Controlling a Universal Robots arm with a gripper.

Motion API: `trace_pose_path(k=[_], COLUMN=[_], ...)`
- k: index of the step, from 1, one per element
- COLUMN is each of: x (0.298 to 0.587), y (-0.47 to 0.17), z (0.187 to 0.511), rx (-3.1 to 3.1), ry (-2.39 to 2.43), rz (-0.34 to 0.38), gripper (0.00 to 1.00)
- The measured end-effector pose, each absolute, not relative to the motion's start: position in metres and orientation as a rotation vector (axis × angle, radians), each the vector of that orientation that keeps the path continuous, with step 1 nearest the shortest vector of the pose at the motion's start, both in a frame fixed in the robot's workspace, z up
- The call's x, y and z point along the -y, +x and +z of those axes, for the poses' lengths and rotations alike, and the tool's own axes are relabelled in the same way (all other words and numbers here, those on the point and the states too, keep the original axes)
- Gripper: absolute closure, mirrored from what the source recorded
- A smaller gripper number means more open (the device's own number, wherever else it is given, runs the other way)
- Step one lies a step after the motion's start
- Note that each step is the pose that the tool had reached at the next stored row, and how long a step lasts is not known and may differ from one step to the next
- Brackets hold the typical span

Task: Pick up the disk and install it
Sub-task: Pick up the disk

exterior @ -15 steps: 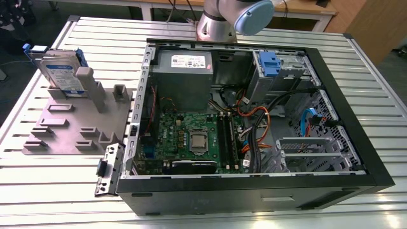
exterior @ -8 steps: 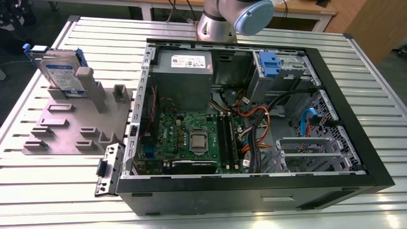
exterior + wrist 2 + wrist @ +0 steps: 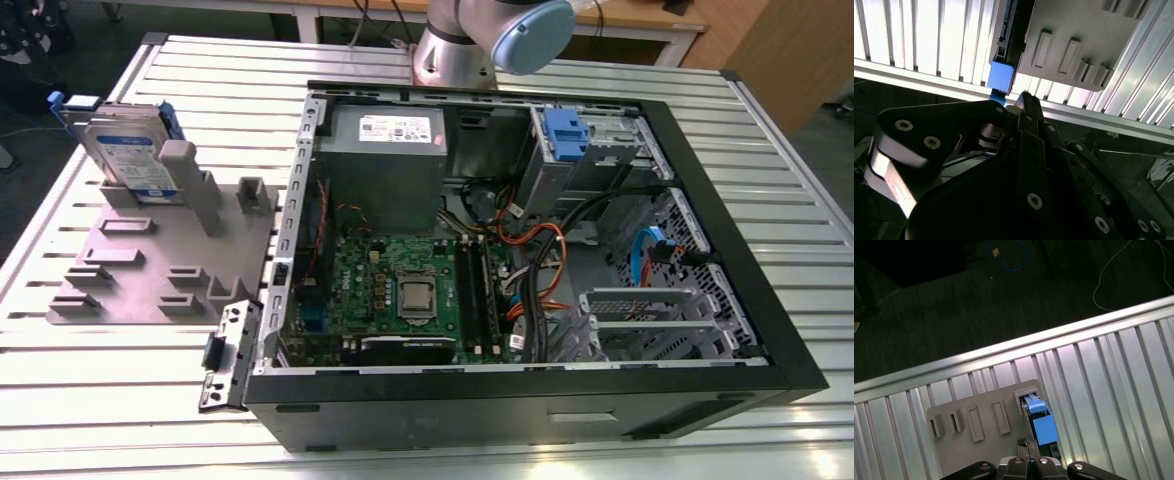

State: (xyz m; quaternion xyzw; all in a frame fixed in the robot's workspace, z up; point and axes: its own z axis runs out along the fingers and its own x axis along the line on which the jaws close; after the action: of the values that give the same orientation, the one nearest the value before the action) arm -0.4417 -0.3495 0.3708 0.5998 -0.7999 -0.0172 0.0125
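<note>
The gripper (image 3: 1025, 99), fingers pressed together and empty, hangs over the disk (image 3: 127, 150), which stands upright in a grey rack (image 3: 147, 265) at ten o'clock from the open computer case (image 3: 754, 260).

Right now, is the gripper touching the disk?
Apart. The exterior view shows the disk standing in the grey fixture, nothing on it; the gripper hangs well above.

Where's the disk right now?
The disk stands upright in the grey holder on the slatted table. It is on the exterior view's left, beside the open computer case, not inside it.
</note>
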Motion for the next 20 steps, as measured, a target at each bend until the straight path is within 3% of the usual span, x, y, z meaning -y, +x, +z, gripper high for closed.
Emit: trace_pose_path(k=[20], x=[0.3495], y=[-0.4417], z=[0.3704], rx=[2.493], ry=[1.870], rz=[-0.053], gripper=[0.89])
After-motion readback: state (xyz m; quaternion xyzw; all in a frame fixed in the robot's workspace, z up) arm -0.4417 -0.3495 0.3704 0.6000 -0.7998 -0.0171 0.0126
